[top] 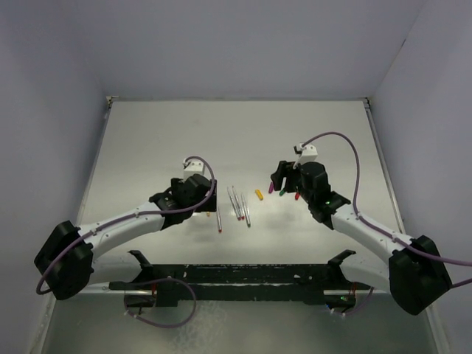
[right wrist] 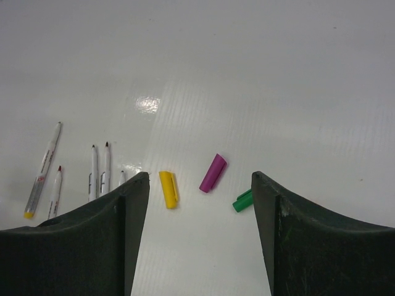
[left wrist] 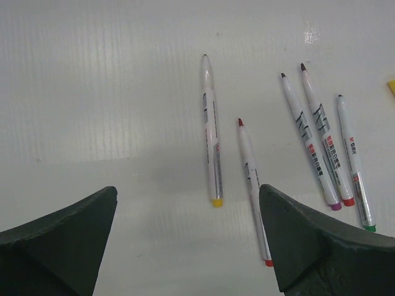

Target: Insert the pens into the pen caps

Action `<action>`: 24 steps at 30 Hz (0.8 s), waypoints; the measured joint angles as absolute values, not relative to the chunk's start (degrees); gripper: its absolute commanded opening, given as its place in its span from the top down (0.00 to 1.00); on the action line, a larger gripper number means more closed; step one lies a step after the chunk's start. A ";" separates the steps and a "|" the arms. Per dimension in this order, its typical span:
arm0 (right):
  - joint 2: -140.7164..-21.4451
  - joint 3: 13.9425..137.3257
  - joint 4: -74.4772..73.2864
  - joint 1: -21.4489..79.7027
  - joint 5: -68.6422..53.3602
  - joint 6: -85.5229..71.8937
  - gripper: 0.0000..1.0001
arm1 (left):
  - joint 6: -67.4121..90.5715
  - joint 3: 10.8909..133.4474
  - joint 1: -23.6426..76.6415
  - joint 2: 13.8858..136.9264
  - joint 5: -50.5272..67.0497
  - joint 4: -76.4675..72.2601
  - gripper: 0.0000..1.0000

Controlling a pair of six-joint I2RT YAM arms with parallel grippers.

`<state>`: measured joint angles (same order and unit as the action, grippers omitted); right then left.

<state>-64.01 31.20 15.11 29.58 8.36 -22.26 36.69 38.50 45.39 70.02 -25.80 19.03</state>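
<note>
Five white pens lie side by side mid-table: a yellow-ended pen (left wrist: 211,132), a red-ended pen (left wrist: 253,185), then purple-ended (left wrist: 308,142), red-ended (left wrist: 327,139) and green-ended (left wrist: 355,160) ones; in the top view they are a cluster (top: 237,205). My left gripper (left wrist: 188,192) (top: 205,199) is open and empty above the first two. A yellow cap (right wrist: 168,189) (top: 259,195), purple cap (right wrist: 213,172) and green cap (right wrist: 243,200) lie before my open, empty right gripper (right wrist: 200,185) (top: 287,181). One red cap (top: 297,196) shows under it; the other is hidden.
The white table (top: 236,140) is walled in by grey panels at the back and both sides. A black rail (top: 236,273) with the arm bases runs along the near edge. Purple cables (top: 352,169) loop over both arms.
</note>
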 measured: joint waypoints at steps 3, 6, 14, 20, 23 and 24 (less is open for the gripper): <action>-64.64 31.20 15.62 29.58 8.19 -22.26 0.32 | 36.84 38.48 45.39 68.62 -26.61 19.03 0.01; -65.34 31.20 15.84 29.58 8.03 -22.28 0.32 | 36.60 38.48 45.39 67.46 -26.89 18.96 0.01; -66.24 32.18 15.51 29.85 8.03 -22.15 0.36 | 36.45 38.46 45.39 68.27 -26.63 18.57 0.01; -67.26 35.27 13.56 34.52 11.18 -20.71 0.33 | 36.47 38.46 45.39 69.12 -26.57 18.44 0.01; -67.53 35.77 13.43 36.62 12.47 -20.34 0.28 | 36.32 38.26 45.39 68.58 -26.04 18.20 0.01; -67.55 35.77 13.32 37.15 12.80 -20.16 0.28 | 36.21 37.98 45.39 67.94 -25.65 17.91 0.01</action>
